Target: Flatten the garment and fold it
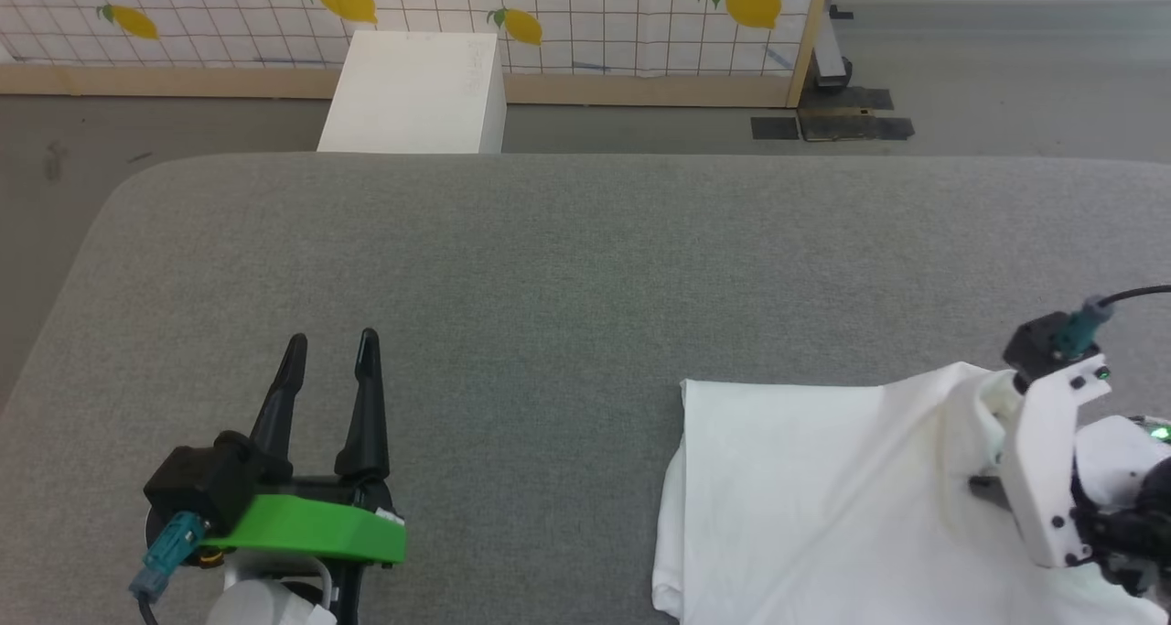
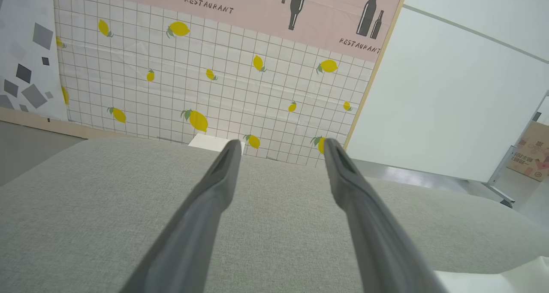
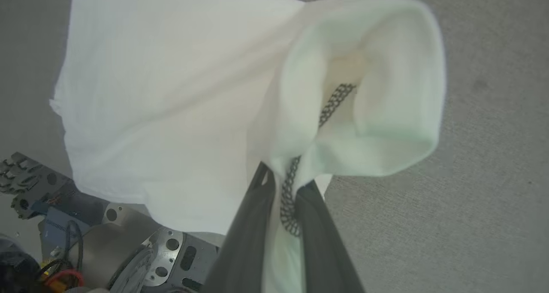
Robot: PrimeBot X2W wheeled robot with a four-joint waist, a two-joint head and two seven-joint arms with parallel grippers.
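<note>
The garment (image 1: 823, 497) is shown partly folded at the near right of the grey worktop (image 1: 549, 259). Its stitched seam is pinched and held raised by the right pincer (image 3: 285, 179). The left pincer (image 1: 331, 339) is held open and empty. Folding is judged unfinished.

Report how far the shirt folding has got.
Done: the garment lies on the grey surface with a straight far edge and layers doubled at its left side, so some folding seems made. In hand: the right end effector is shut on a zigzag-stitched seam, holding a bunched part up. Remaining: lay that part down, smooth it, finish the folds; the left end effector is open and empty.
</note>
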